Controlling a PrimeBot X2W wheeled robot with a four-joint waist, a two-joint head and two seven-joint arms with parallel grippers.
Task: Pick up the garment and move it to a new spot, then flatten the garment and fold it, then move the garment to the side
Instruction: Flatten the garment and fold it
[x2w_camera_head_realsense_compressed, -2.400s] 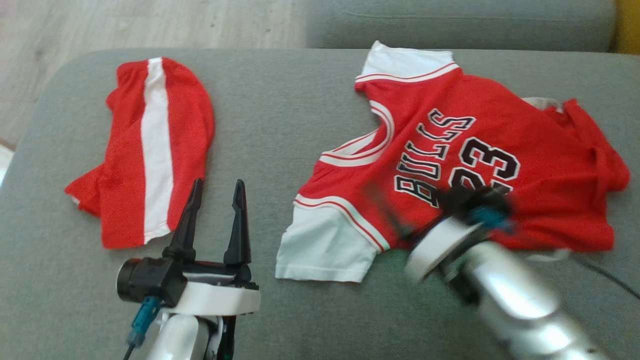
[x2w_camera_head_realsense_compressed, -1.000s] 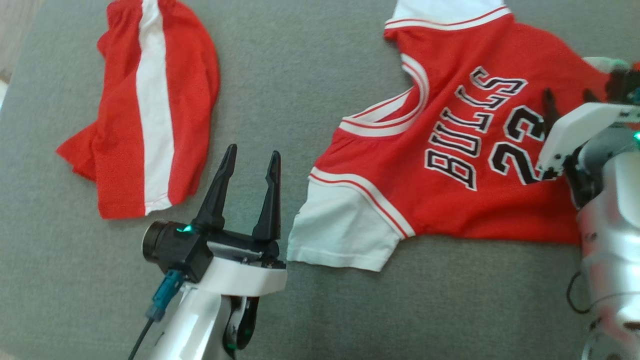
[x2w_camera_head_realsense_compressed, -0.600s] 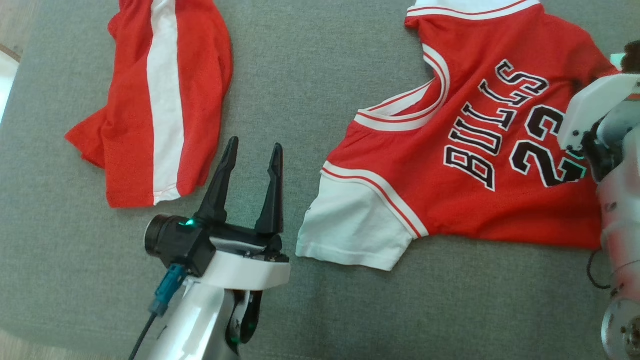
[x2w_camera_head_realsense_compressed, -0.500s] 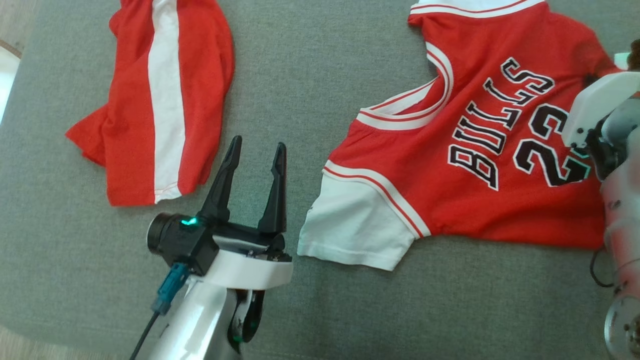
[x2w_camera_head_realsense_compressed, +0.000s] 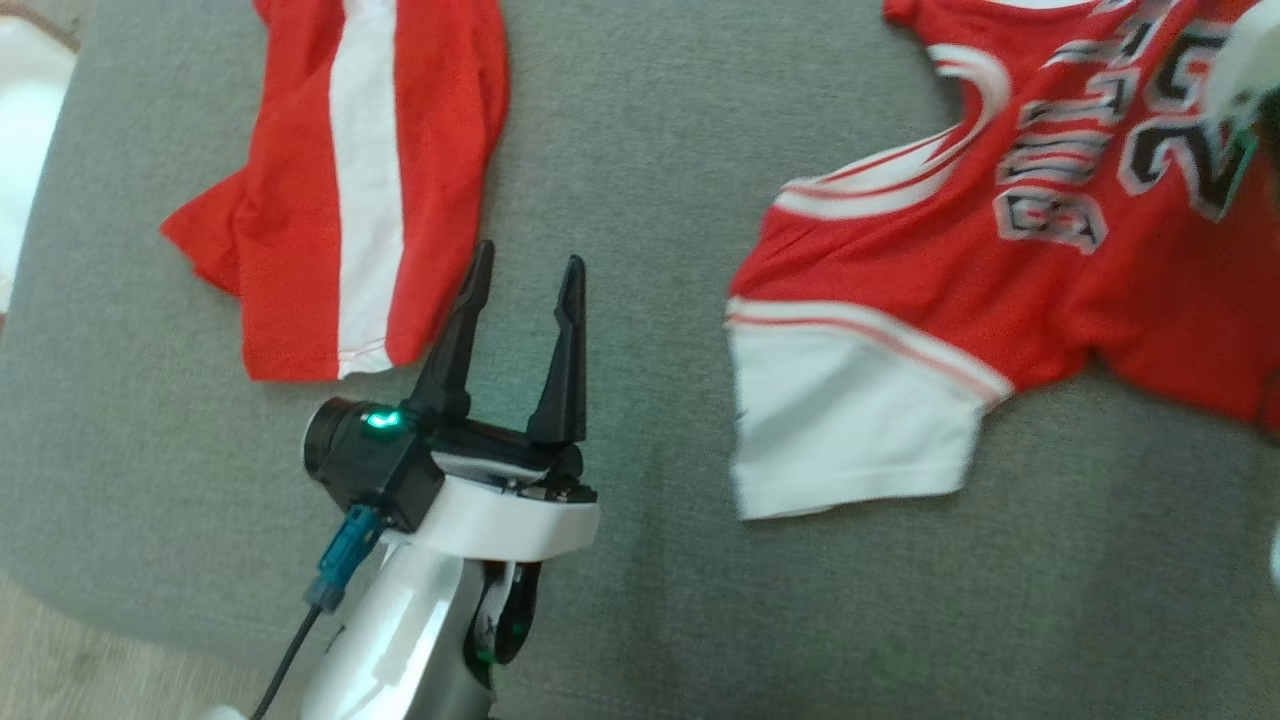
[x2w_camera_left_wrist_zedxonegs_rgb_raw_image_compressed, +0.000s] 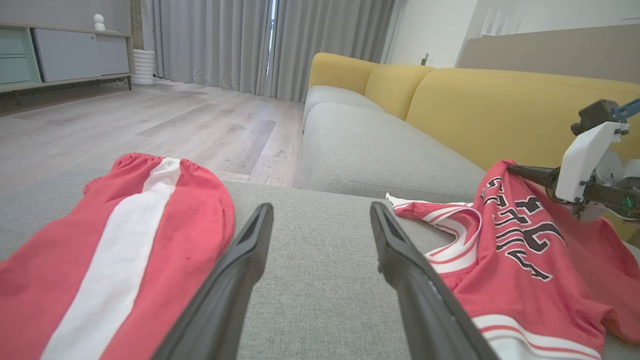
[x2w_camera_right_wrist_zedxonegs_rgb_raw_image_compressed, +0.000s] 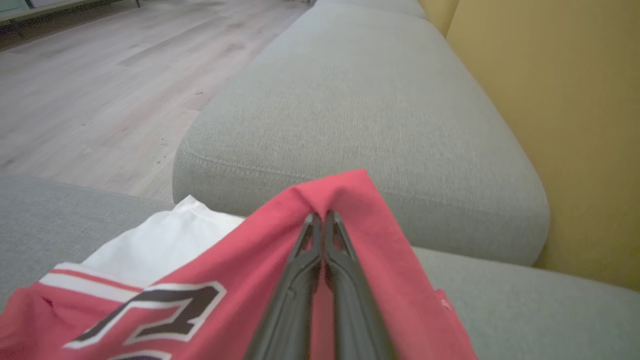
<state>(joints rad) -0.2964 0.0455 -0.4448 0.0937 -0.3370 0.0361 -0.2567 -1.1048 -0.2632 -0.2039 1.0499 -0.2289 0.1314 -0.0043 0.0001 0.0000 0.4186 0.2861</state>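
left tool (x2w_camera_head_realsense_compressed: 530, 255): my 2 fingers stand wide apart and hold nothing. They hover low over the seat cushion (x2w_camera_head_realsense_compressed: 650, 200), between the shorts (x2w_camera_head_realsense_compressed: 440, 150) and the jersey (x2w_camera_head_realsense_compressed: 880, 280), touching neither.
right tool (x2w_camera_right_wrist_zedxonegs_rgb_raw_image_compressed: 322, 216): my 2 fingers are pressed together, clamped on a fold of red cloth at the jersey's edge. The fold peaks up at the tips.
jersey: red with white sleeves and black-and-white lettering. It lies on my right side of the seat cushion, the pinched part is raised off it, and the nearer white sleeve rests on the fabric.
shorts: red with 1 white stripe. They lie on the same cushion to my left, just beside the left tool's fingertips and well apart from the jersey.
seat cushion: grey woven cloth, carrying both garments.
next cushion (x2w_camera_left_wrist_zedxonegs_rgb_raw_image_compressed: 380, 155): a 2nd grey seat beyond the first.
backrest (x2w_camera_left_wrist_zedxonegs_rgb_raw_image_compressed: 500, 110): yellow, rising behind the seats.
floor (x2w_camera_left_wrist_zedxonegs_rgb_raw_image_compressed: 150, 120): pale wood planks past the sofa's end.
curtains (x2w_camera_left_wrist_zedxonegs_rgb_raw_image_compressed: 225, 45): grey, hanging at the far wall.
cabinet (x2w_camera_left_wrist_zedxonegs_rgb_raw_image_compressed: 75, 55): low, with pale doors, left of the curtains in my left wrist view.
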